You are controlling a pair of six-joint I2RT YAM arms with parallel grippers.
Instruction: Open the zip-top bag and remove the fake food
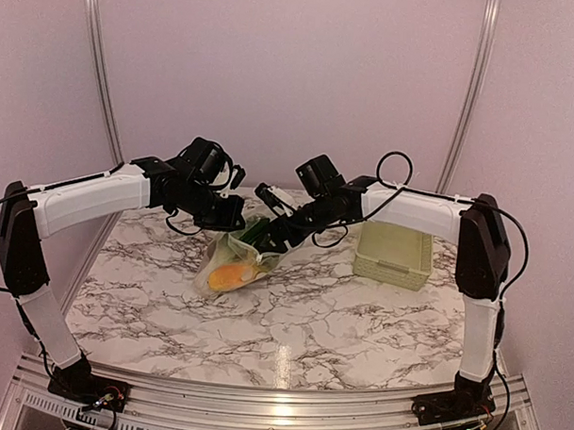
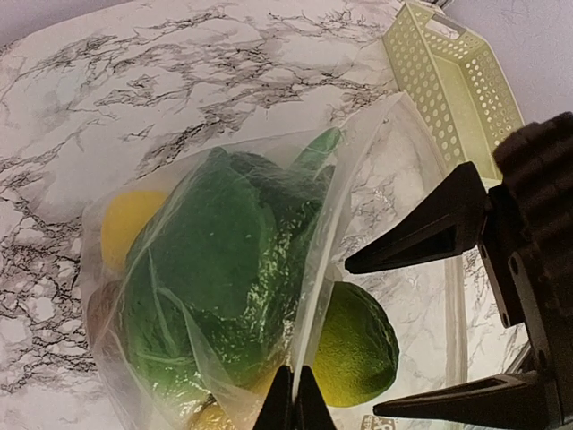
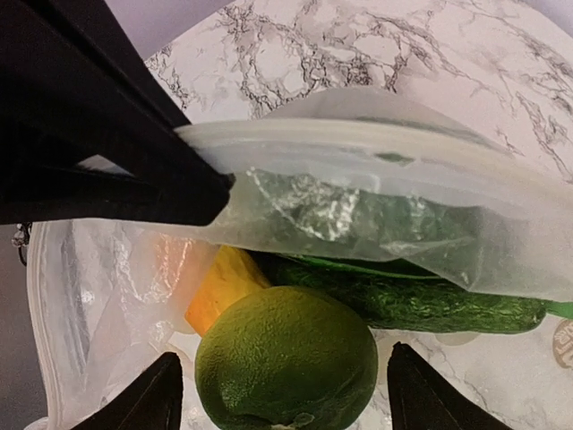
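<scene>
Black fingertips of the right tool (image 3: 282, 376) stand wide apart, one on each side of a round, dimpled green plastic lime (image 3: 286, 354), with a gap showing between each tip and the fruit. That lime lies in the open mouth of the clear, crinkly plastic zip-top bag (image 3: 430, 206). Just behind it are an orange-yellow plastic piece (image 3: 224, 287) and a long, dark green, bumpy plastic vegetable (image 3: 421, 305).

At the upper side of the mouth, the left tool (image 2: 293, 399) is pinched narrow on the bag's rim and holds that edge up. From the left wrist, bulky dark green leafy pieces (image 2: 206, 242) and a yellow roundish piece (image 2: 125, 224) show through the film, inside the bag.

From above, the bag hangs between the two tools over the middle of the white, grey-veined marble-pattern desk (image 1: 312, 320), and its lower end reaches the surface. A pale green slotted plastic basket (image 1: 392, 254) sits on the desk to the right, apart from the bag, below the right forearm.
</scene>
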